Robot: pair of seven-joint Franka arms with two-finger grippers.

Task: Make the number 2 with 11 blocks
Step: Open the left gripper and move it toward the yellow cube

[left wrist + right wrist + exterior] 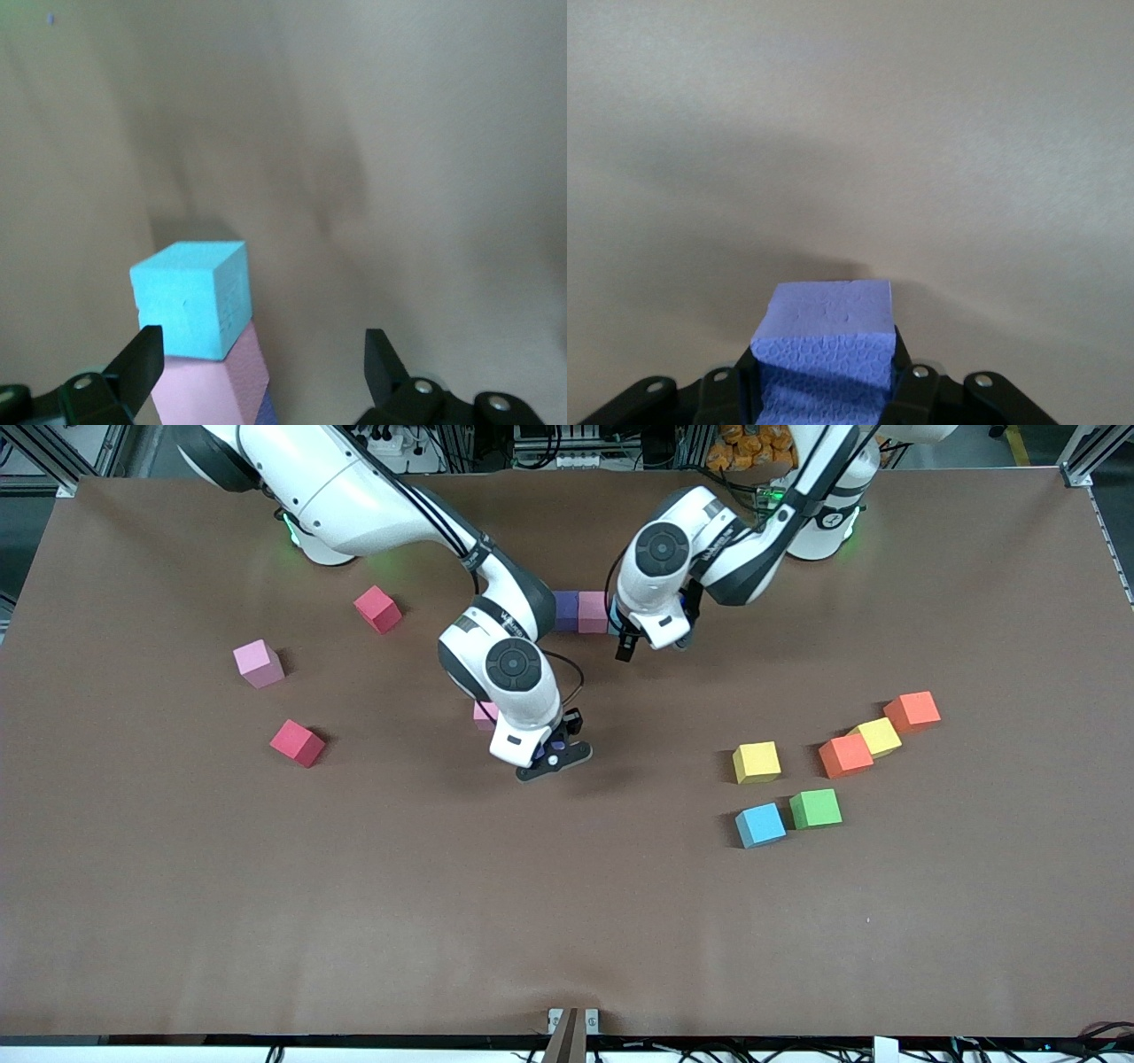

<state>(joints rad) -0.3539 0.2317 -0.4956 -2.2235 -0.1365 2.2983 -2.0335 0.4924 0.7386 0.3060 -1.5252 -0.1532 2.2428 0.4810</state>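
Row: your purple, pink, blue blocks [580, 611] lie in a line, arm to arm.
Right gripper [824, 390]: fingers clamped on a purple block [828, 332].
Left gripper [261, 363]: fingers wide apart — holding nothing.

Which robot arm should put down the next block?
The right arm: its right gripper is shut on a purple block. The left gripper is open and empty over the started row.

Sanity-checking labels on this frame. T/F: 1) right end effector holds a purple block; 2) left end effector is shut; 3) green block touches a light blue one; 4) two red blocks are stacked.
1) True: the right end effector is shut on the purple block.
2) False: the left end effector is open, over the row block.
3) True: the green block sits against the light blue block.
4) False: one red block and the other red block lie apart on the table.
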